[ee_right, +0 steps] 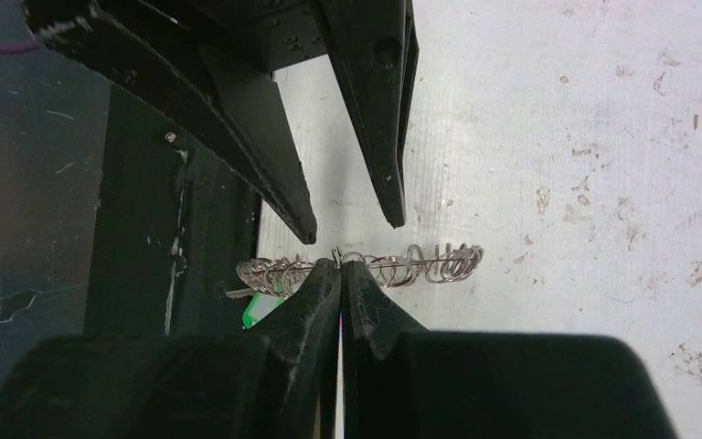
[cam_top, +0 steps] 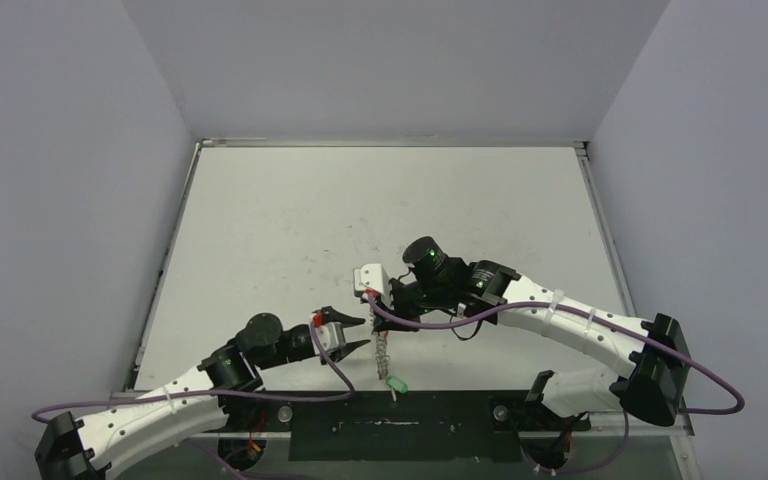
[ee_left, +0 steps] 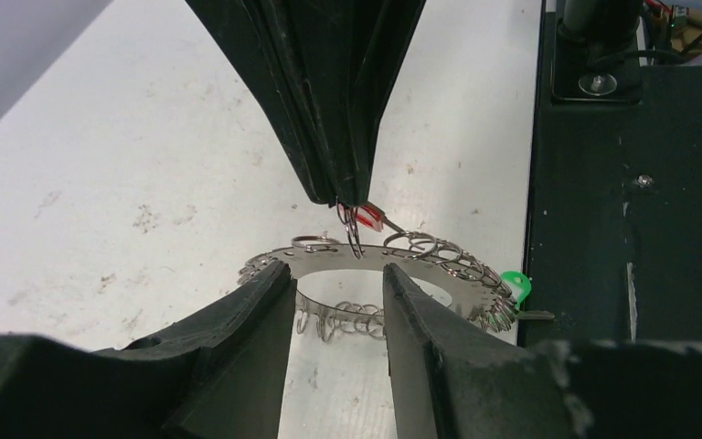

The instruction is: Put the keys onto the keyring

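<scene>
The keyring (ee_left: 420,259), a flat silver ring fringed with wire loops, hangs well above the table near its front edge and shows edge-on (cam_top: 384,356) (ee_right: 439,264) in the other views. My right gripper (ee_left: 344,198) (ee_right: 340,266) is shut on the red-tagged key (ee_left: 370,218) at its small ring, which touches the keyring's far band. The green-tagged key (ee_left: 515,285) (ee_right: 260,307) (cam_top: 395,384) hangs from the keyring's end next to the black strip. My left gripper (ee_left: 334,273) (cam_top: 358,335) is open, its fingertips at the keyring's near band with nothing gripped.
A black strip (ee_left: 603,274) with the arm mounts runs along the table's front edge, right beside the keyring. The white tabletop (cam_top: 380,210) is scuffed, and grey walls close it in on three sides.
</scene>
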Controlling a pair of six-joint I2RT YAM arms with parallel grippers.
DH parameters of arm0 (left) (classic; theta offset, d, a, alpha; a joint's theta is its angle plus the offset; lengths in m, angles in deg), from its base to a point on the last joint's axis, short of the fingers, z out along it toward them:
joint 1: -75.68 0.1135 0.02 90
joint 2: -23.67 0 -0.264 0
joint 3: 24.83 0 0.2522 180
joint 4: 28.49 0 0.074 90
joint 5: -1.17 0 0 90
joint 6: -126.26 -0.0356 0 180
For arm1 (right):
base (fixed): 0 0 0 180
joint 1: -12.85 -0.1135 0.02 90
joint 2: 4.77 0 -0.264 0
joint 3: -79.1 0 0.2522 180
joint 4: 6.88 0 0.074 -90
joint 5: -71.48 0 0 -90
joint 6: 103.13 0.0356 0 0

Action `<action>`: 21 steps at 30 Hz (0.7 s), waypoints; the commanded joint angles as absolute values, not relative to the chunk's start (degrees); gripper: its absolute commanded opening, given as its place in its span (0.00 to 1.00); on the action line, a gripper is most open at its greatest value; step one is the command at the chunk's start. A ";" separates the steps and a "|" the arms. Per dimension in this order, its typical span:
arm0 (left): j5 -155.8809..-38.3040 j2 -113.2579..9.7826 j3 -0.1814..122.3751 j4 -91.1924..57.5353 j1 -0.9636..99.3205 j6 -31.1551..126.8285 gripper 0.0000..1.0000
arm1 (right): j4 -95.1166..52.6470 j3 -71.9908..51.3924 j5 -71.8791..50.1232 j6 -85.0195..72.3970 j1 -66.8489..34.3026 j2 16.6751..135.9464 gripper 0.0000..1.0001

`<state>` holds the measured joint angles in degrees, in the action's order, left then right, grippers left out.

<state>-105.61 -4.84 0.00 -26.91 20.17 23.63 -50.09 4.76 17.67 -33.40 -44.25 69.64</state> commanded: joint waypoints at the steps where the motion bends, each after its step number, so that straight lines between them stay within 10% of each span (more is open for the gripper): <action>1: -108.01 -9.33 3.78 -30.40 19.96 24.81 0.38 | -47.15 2.16 16.65 -32.77 -44.72 69.21 0.00; 15: -108.74 -16.23 2.86 -41.87 19.96 28.01 0.27 | -46.74 2.42 16.90 -32.48 -44.77 69.40 0.00; 21: -107.99 -15.49 2.86 -40.66 19.96 27.43 0.00 | -46.91 2.58 16.35 -32.51 -44.75 69.17 0.00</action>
